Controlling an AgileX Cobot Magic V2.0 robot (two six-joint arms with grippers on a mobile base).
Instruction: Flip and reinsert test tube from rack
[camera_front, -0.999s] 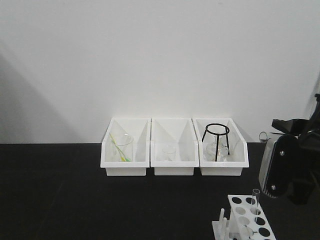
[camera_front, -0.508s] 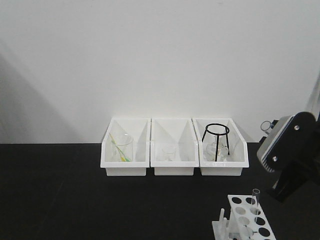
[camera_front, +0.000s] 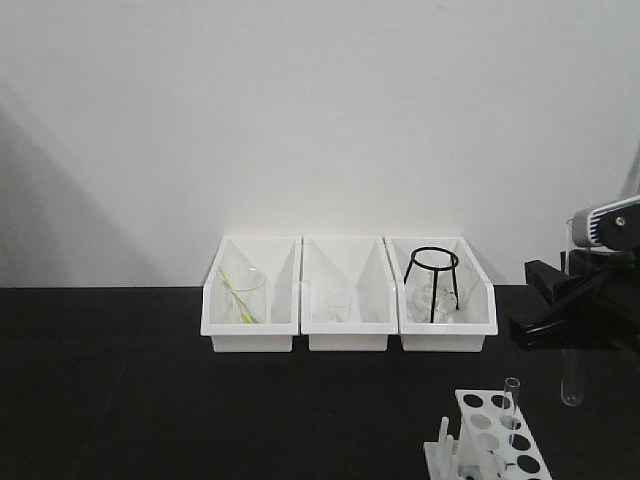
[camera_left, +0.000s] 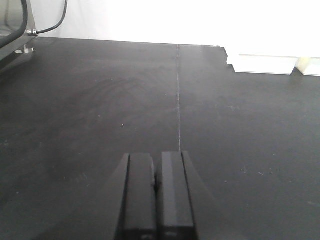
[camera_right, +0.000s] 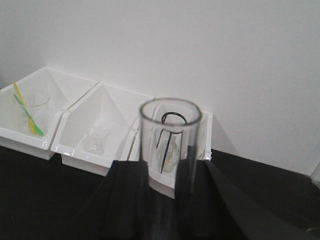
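My right gripper (camera_front: 566, 322) is clamped on the slim clear glass test tube (camera_front: 571, 385). The tube hangs in the air at the right edge of the front view, well clear of the black desk (camera_front: 150, 400). Its long axis is near upright. The rounded closed end points down below my fingers, and in my wrist view the open rim stands above them.

The small white plastic rack with round holes in its top plate (camera_front: 478, 412) sits on the desk to the left of the held tube and lower, near it but apart. A second clear glass tube (camera_front: 512, 400) stands upright in a hole on the rack's right side, closest to the one I hold.

I judge the coming move turns on carrying my tube leftward over a free hole, plumb, without clipping that neighbour.

My left gripper (camera_left: 156, 195) is closed on nothing, low over bare desk. The rack is not in its view, so the right arm is the nearer.
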